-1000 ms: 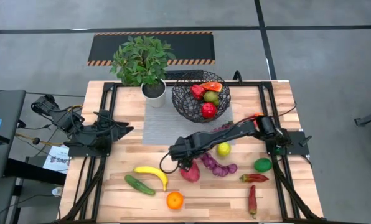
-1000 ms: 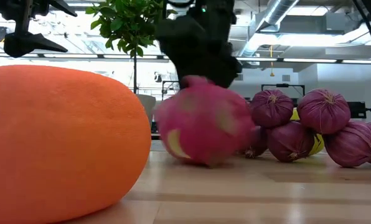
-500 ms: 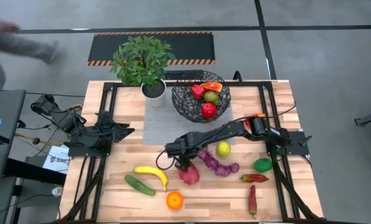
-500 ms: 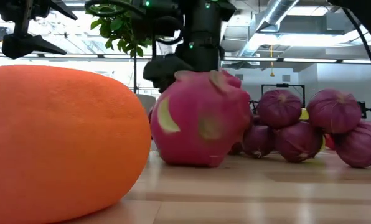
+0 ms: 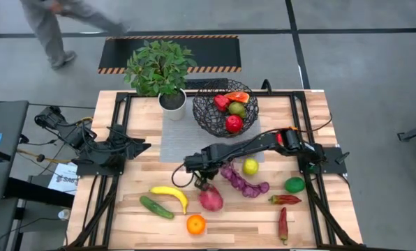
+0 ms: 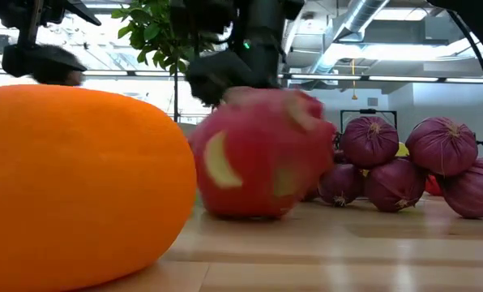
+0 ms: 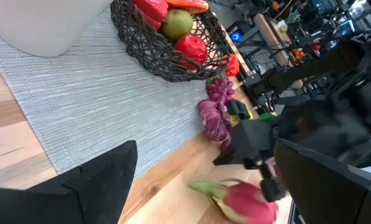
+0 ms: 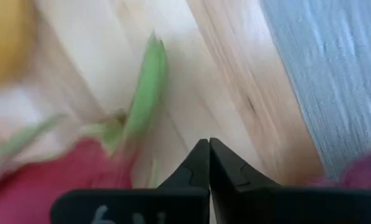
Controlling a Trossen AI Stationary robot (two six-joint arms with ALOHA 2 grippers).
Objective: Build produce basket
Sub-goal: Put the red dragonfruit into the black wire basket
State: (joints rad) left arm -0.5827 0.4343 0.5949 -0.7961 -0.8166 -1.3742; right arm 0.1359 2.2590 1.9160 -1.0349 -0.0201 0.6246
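Black wire basket near the desk's far edge holds four fruits. Nine more lie loose toward the near edge. Right gripper, fingers pressed together, hovers by one dragonfruit.

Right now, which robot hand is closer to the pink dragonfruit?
The right one. The right gripper hangs shut just above the pink dragonfruit, not holding it. The left gripper waits far off near the table's left side.
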